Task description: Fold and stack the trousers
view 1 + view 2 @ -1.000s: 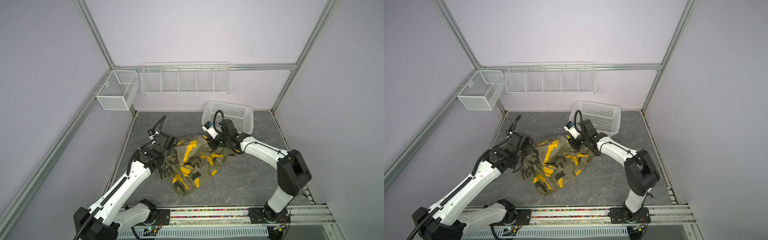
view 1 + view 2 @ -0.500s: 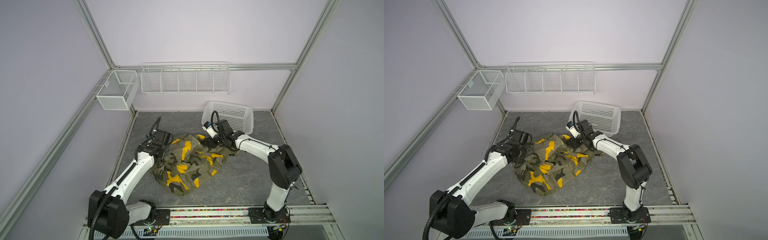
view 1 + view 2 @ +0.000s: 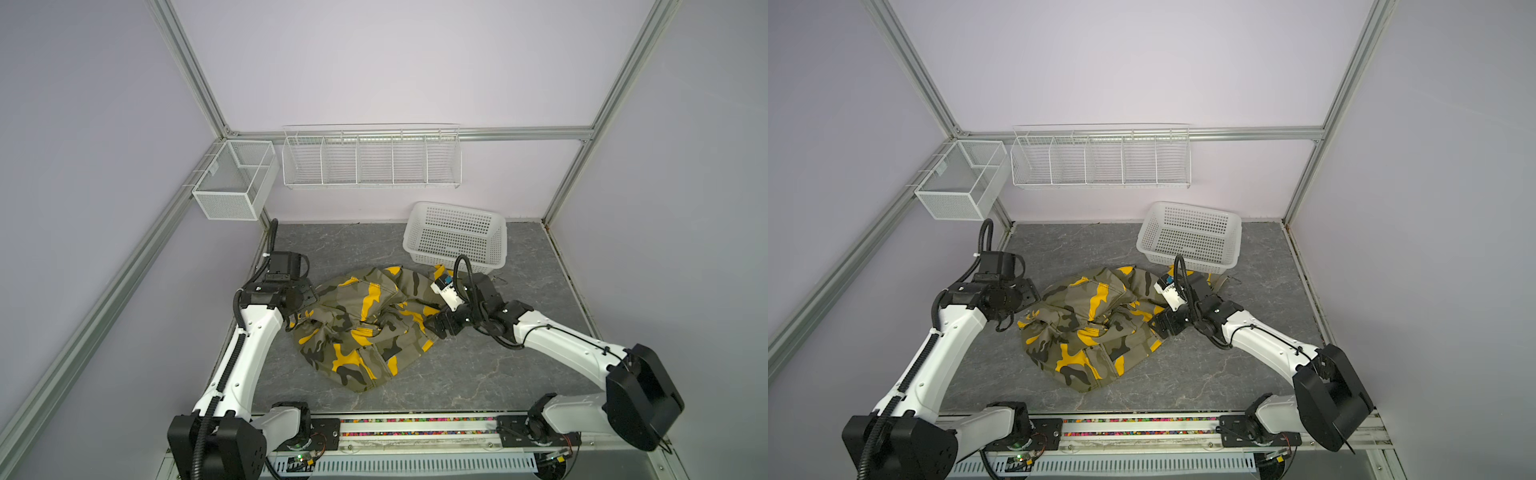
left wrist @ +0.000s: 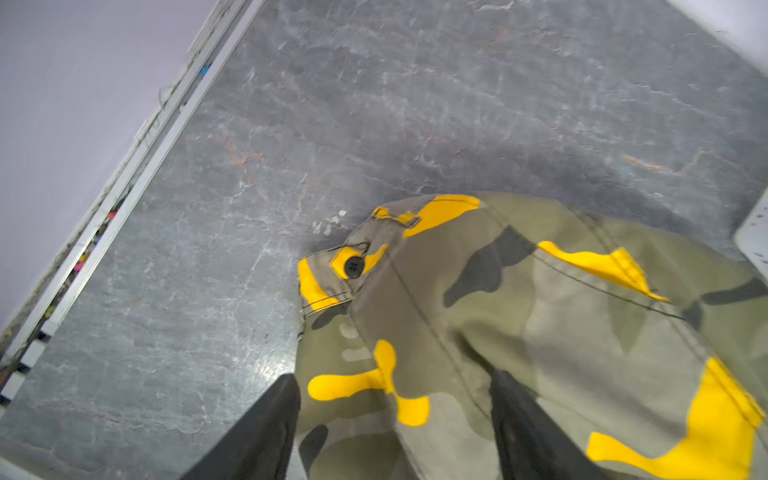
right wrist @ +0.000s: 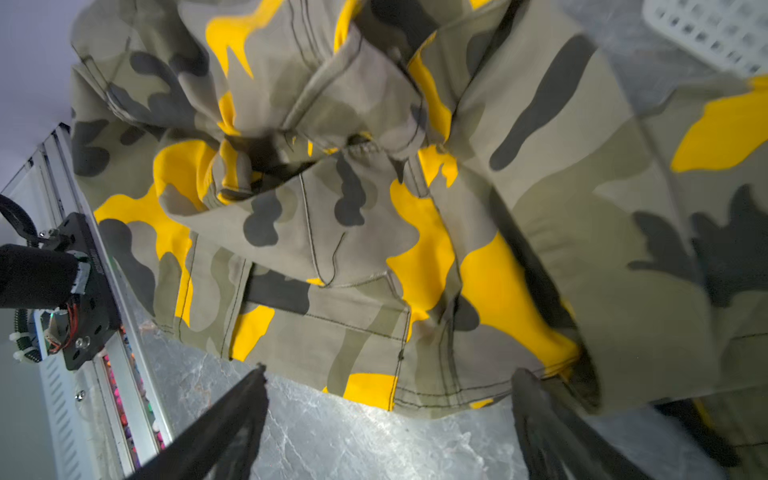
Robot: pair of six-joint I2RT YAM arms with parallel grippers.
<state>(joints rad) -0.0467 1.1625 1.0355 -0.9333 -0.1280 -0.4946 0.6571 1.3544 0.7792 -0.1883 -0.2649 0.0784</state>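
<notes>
The trousers [image 3: 365, 328] [image 3: 1088, 328], in olive, khaki, black and yellow camouflage, lie in a crumpled heap mid-table in both top views. My left gripper [image 3: 302, 321] [image 3: 1014, 319] is raised over the heap's left edge. In the left wrist view it [image 4: 392, 376] is open, its fingers straddling loose cloth near the buttoned waistband [image 4: 354, 266]. My right gripper [image 3: 436, 328] [image 3: 1160, 328] is moving above the heap's right edge. In the right wrist view it [image 5: 390, 370] is open, with bare table between the fingers and a stitched hem [image 5: 436, 395] just ahead.
A white plastic basket [image 3: 457, 237] [image 3: 1190, 237] stands behind the trousers, at the back right. A wire rack [image 3: 370, 158] and a mesh box [image 3: 235, 183] hang on the walls. The arms' rail [image 3: 415, 428] runs along the front edge.
Both grippers have opened and let go of the trousers. The cloth has slumped into a wider heap on the table, and both arms have drawn back a little to its sides.
</notes>
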